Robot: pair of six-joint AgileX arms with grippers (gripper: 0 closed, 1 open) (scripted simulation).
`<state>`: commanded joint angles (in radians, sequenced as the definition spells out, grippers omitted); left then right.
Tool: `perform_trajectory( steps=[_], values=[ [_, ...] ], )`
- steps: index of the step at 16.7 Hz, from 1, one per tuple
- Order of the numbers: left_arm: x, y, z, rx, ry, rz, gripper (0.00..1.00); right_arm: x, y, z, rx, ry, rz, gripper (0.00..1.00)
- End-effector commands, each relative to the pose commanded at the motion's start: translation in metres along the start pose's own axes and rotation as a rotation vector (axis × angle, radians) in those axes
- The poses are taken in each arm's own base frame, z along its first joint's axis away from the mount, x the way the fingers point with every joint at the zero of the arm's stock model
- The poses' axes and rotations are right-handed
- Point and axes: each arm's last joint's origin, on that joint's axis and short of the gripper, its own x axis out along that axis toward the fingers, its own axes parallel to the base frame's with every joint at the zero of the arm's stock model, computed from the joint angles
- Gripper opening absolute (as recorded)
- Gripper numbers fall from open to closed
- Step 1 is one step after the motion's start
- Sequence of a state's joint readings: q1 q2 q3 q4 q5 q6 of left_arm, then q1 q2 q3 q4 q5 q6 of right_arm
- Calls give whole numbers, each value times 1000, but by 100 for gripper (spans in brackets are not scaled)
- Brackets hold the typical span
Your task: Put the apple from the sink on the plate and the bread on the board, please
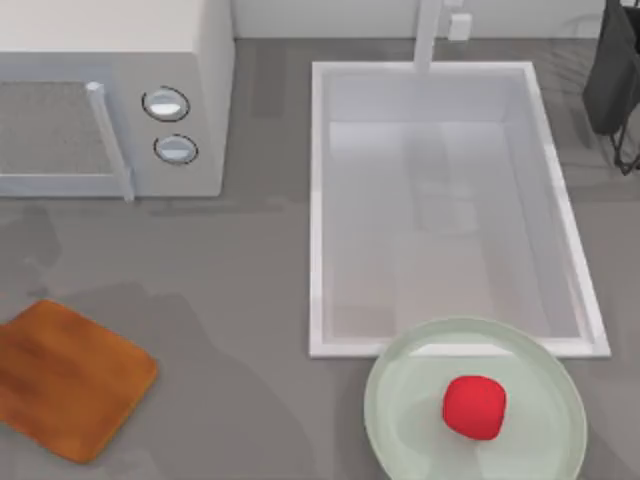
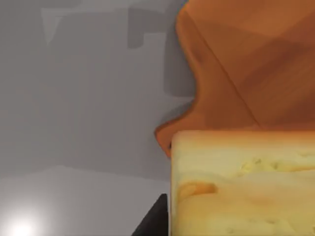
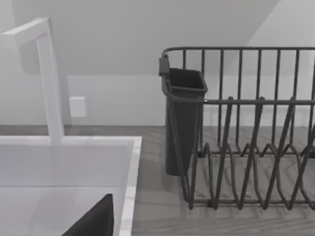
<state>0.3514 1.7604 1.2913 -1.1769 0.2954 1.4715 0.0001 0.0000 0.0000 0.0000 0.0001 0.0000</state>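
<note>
Confirm that the apple (image 1: 474, 407) rests on the plate (image 1: 400, 400), slightly right of the dish's centre; the plate sits at the near edge of the table, just touching the front rim of the sink (image 1: 318, 200). Locate the board (image 1: 65, 378) at the table's left side, well apart from the plate. In the left wrist view, note the bread (image 2: 241, 187) close to the camera with the board (image 2: 246, 59) behind it; you cannot tell from this whether the left gripper is clamped on it. The right wrist view faces the sink (image 3: 130, 167), its faucet post (image 3: 49, 83) and a dark dish rack (image 3: 236, 147); the right gripper's state cannot be told either.
</note>
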Motion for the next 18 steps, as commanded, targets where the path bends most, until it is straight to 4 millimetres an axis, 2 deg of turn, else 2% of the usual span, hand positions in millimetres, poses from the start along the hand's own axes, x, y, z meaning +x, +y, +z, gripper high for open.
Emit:
perform_trajectory(
  steps=[6,11,14,18],
  values=[
    [29,-24,38,-450,133,7,0,0,0,0,0,0,0,100],
    [49,-49,64,-842,212,105,0,0,0,0,0,0,0,100],
    [55,-62,75,-986,217,182,0,0,0,0,0,0,0,100],
    [58,-72,84,-1072,202,247,0,0,0,0,0,0,0,100]
  ],
)
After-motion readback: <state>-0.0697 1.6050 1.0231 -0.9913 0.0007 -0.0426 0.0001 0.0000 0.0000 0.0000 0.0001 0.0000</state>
